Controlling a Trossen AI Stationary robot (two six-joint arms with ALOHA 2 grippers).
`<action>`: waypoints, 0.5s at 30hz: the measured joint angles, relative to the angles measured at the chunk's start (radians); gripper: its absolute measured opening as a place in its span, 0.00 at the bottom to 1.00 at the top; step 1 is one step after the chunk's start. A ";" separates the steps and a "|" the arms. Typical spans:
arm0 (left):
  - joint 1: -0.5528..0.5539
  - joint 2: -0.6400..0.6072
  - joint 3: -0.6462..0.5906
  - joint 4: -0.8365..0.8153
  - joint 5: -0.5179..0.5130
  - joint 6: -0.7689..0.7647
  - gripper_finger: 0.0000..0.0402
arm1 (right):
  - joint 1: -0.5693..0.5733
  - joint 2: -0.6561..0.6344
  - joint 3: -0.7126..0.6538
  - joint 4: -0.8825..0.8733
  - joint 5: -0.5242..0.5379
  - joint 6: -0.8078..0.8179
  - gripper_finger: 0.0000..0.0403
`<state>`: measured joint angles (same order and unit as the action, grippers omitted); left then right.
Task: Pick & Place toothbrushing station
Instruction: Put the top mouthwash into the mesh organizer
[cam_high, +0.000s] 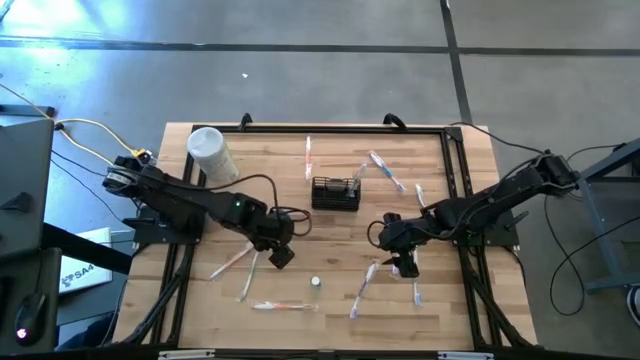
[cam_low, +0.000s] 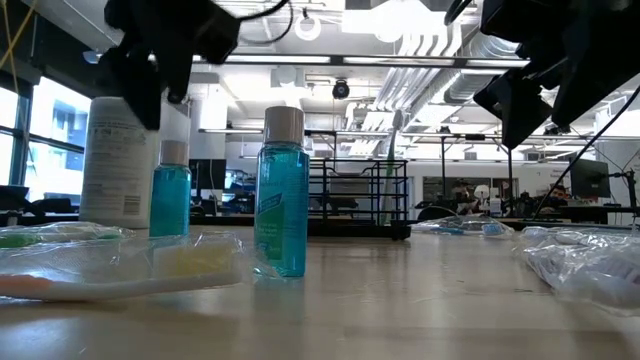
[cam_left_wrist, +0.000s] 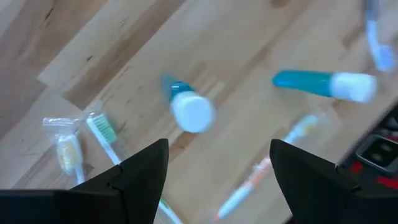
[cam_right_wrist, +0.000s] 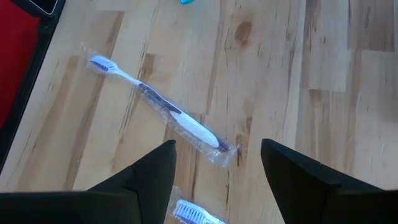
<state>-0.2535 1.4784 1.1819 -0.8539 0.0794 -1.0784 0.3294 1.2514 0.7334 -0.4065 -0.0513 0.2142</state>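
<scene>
Left gripper: I hold it released above scattered toothbrushes.
Right gripper: released too, empty.
Caddy: mid-surface, reachable by both.

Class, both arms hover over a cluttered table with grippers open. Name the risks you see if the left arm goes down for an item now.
1. An upright blue bottle stands just ahead of the open left gripper; a slightly off descent could tip it.
2. A second bottle also stands upright, so a nudge might tip it.
3. Wrapped toothbrushes lie scattered close together near the left gripper; the fingers may catch two, or only the slippery wrapper.
</scene>
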 joint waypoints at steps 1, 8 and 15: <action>0.000 0.000 0.030 -0.025 0.001 0.014 0.69 | 0.000 0.000 0.000 0.000 0.000 -0.002 0.57; -0.023 0.000 0.355 -0.332 -0.135 0.046 0.69 | 0.000 0.000 0.000 0.000 0.000 -0.002 0.57; -0.034 0.089 0.612 -0.677 -0.246 -0.176 0.69 | 0.000 0.000 0.000 -0.001 0.000 -0.002 0.57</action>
<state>-0.2879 1.5673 1.7939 -1.5310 -0.1663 -1.2547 0.3294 1.2514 0.7334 -0.4076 -0.0515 0.2125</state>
